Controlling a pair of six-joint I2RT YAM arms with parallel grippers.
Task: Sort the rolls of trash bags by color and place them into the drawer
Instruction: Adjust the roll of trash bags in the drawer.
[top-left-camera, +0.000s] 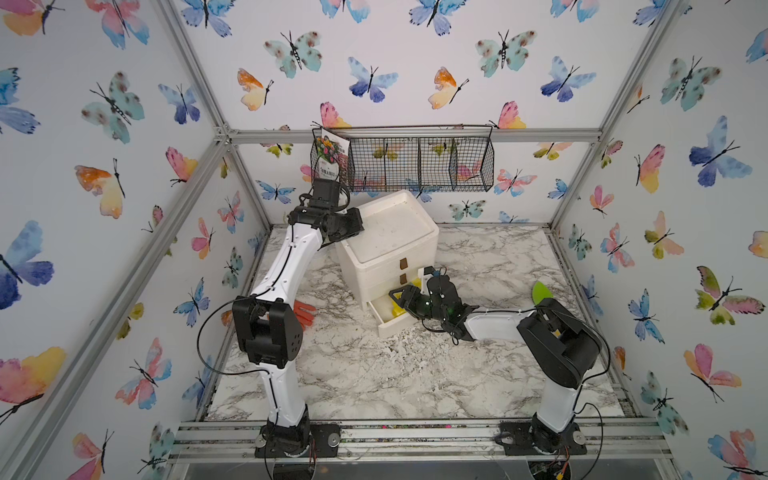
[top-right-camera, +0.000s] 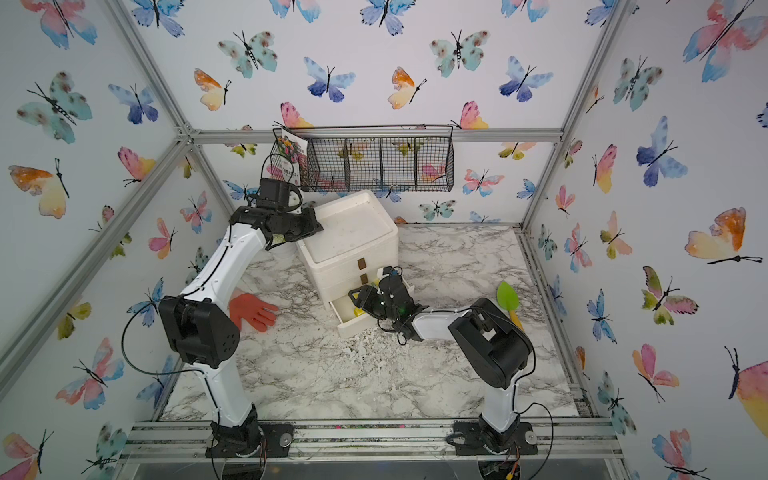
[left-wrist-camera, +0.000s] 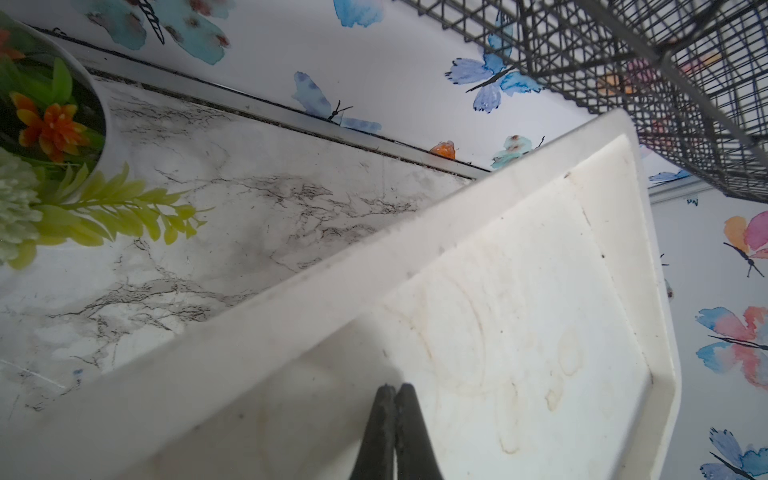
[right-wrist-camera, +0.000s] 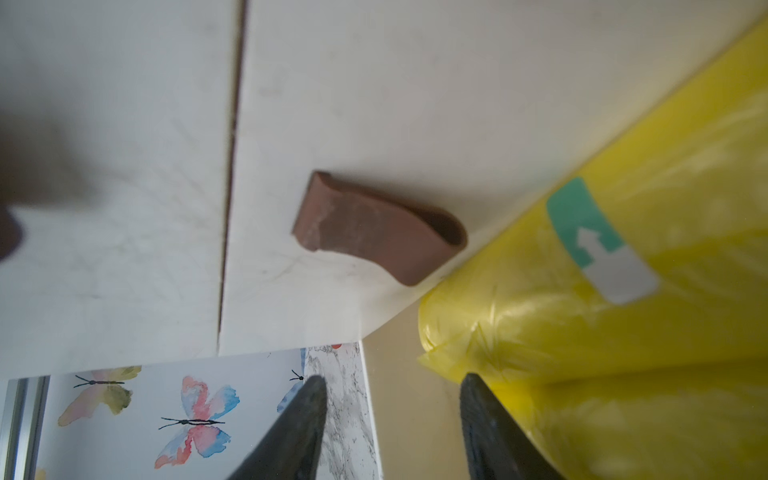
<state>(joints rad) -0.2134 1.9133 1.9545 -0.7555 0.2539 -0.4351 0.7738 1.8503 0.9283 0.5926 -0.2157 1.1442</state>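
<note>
A white three-drawer cabinet (top-left-camera: 390, 228) stands at the back of the marble table. Its bottom drawer (top-left-camera: 388, 328) is pulled out, seen in both top views. Two yellow rolls of trash bags (right-wrist-camera: 623, 187) (right-wrist-camera: 648, 419) lie side by side inside it; yellow also shows in a top view (top-right-camera: 358, 311). My right gripper (right-wrist-camera: 394, 377) hangs open over the drawer with nothing between its fingers. One fingertip (right-wrist-camera: 471, 384) is beside the yellow rolls, and the drawer's side wall shows between the two. The brown handle (right-wrist-camera: 374, 232) of the drawer above is just ahead. My left gripper (left-wrist-camera: 394, 388) is shut and empty over the cabinet's top (left-wrist-camera: 519, 311).
An orange rubber glove (top-right-camera: 253, 311) lies left of the cabinet. A green-bladed trowel (top-right-camera: 508, 297) lies behind the right arm's elbow. A black wire basket (top-left-camera: 419, 162) with a seed packet (top-left-camera: 330, 153) hangs on the back wall. A potted plant (left-wrist-camera: 50, 124) stands left of the cabinet.
</note>
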